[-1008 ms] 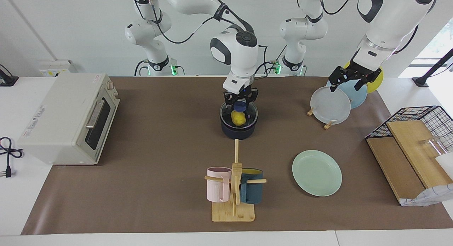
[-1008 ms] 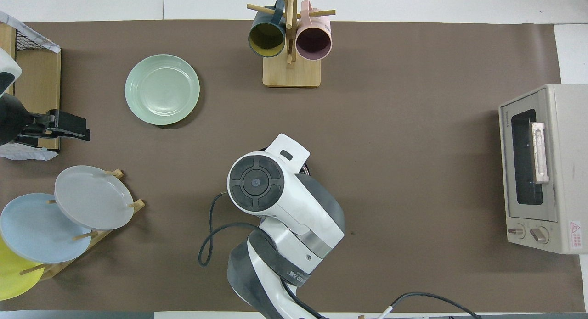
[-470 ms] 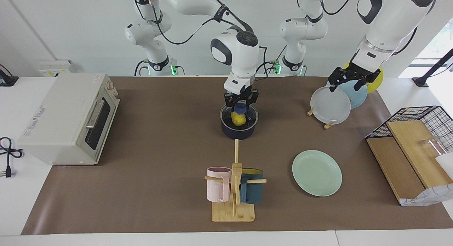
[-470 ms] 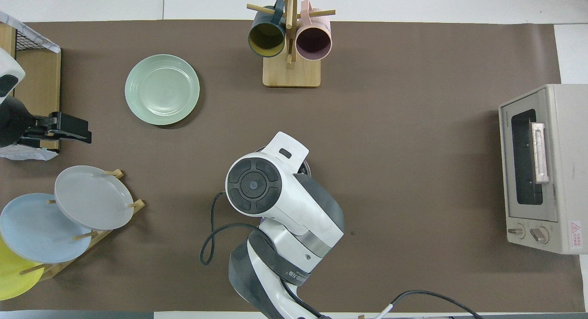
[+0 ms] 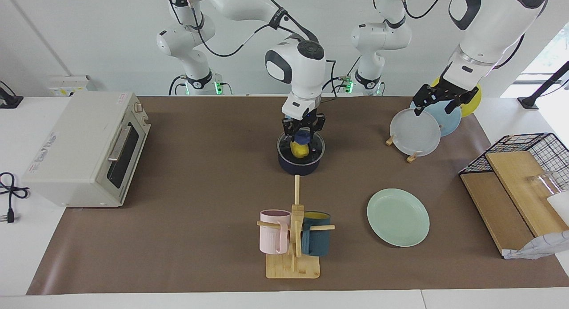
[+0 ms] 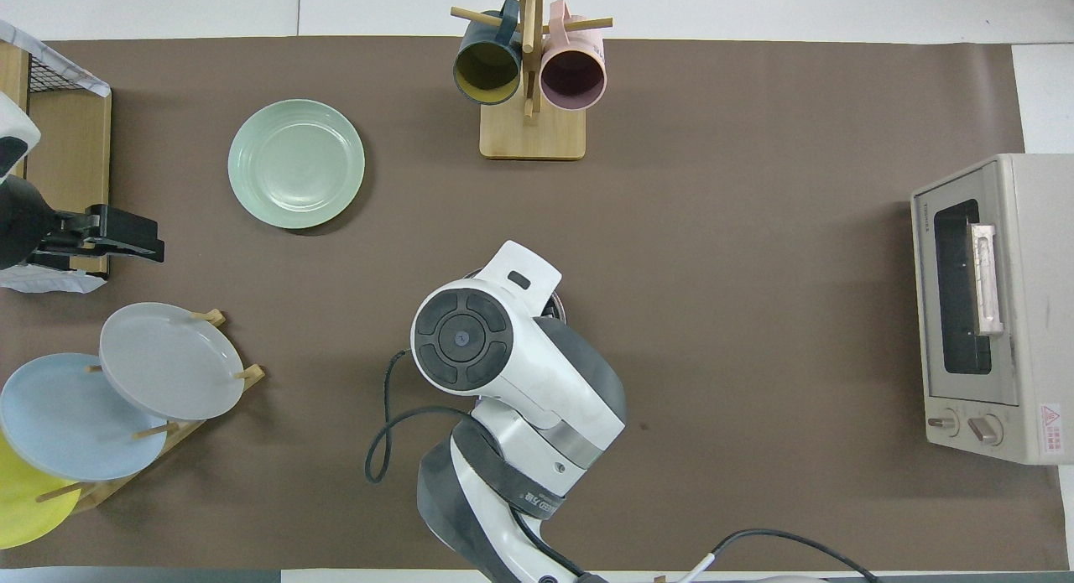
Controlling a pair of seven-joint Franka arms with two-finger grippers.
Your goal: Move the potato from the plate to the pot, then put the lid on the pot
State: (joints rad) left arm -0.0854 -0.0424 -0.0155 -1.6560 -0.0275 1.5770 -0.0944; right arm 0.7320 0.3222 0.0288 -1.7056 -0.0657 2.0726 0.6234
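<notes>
**Desk:** Not lowered over the past second, the lid (image 5: 301, 145) still sits level on the pot (image 5: 300, 160); what has shifted?

**Photographer:** Little. The right gripper (image 5: 302, 132) has stayed still with it and is clenched on the lid's blue knob. The left gripper (image 5: 437, 99) waits with fingers apart above the rack of plates (image 5: 414, 133) at its own end of the table.

**Desk:** Where is the potato (image 5: 299, 150)?

**Photographer:** Inside the pot, yellow through the glass, directly beneath the right gripper. The plate (image 5: 398, 217) lies bare, farther from the robots and toward the left arm's end, beside the mug stand (image 5: 293, 251).

**Desk:** How does that lid handle?

**Photographer:** Glass in a metal rim: stiff, probably breakable and slick at the edge, so I'd judge the knob the only sensible hold. From overhead the right arm hides pot and lid alike.

**Desk:** What remains?

**Photographer:** Likely just letting go and lifting straight up.
</notes>
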